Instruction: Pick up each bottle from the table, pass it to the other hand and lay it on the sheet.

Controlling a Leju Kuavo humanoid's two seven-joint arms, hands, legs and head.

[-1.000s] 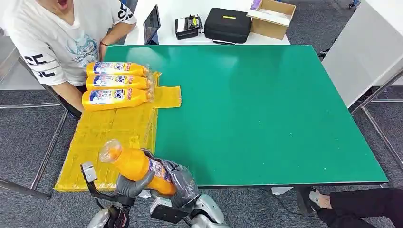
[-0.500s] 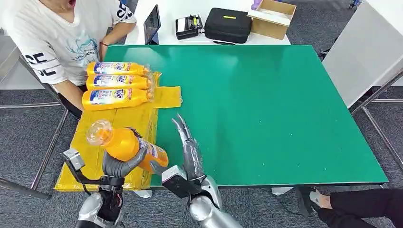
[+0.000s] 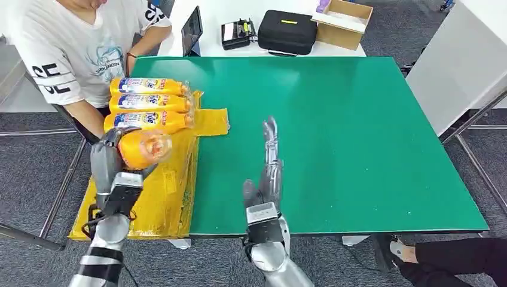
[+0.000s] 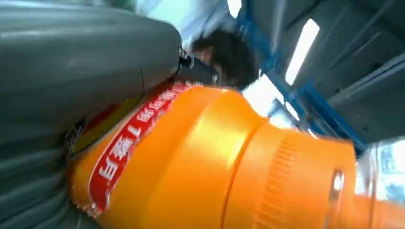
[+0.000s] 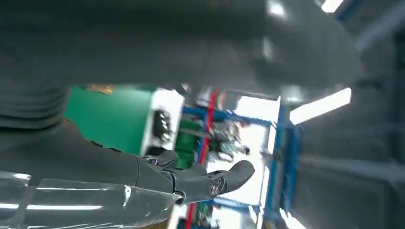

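Left hand point(image 3: 110, 164) clamps the orange bottle point(image 3: 143, 149) above the yellow sheet point(image 3: 161, 197), ready for laying; right hand point(image 3: 269, 170) empty, fingers extended.

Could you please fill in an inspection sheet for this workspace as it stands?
Surface: green table, bare on the right.
Job's things: three bottles lying on the yellow sheet; a fourth bottle held above it.
Clutter: nothing seen on the green table.
Robot hands: left robot hand grips the fourth bottle; right robot hand open, fingers straight.
Cables: dark ones at the robot's wrists, a thin one on the floor.
Surroundings: person at the far left; black case and cardboard box behind.
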